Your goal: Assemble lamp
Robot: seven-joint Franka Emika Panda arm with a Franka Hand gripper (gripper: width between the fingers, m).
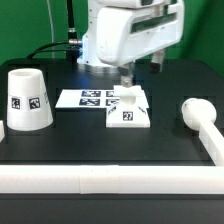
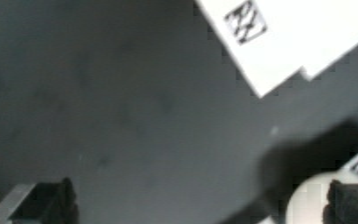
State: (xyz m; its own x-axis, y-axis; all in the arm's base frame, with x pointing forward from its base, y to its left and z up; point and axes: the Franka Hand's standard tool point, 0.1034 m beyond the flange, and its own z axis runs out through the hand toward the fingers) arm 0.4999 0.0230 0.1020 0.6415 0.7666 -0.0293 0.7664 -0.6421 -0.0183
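Note:
The flat square base (image 1: 130, 111) lies mid-table with a tag on its front edge. The tapered shade (image 1: 28, 100) stands upright at the exterior view's left. The round-headed bulb stem (image 1: 199, 118) lies at the exterior view's right. My gripper (image 1: 127, 80) hangs above the table between the base and the bulb. In the wrist view the gripper (image 2: 202, 205) is open, with only black table between its fingers (image 2: 41, 203). A white tagged part (image 2: 327, 195), probably the base, lies by the other finger.
The marker board (image 1: 85, 98) lies flat just beyond the base, and one tagged corner of it shows in the wrist view (image 2: 274, 45). A white rail (image 1: 110, 181) runs along the table's front and up the exterior view's right side.

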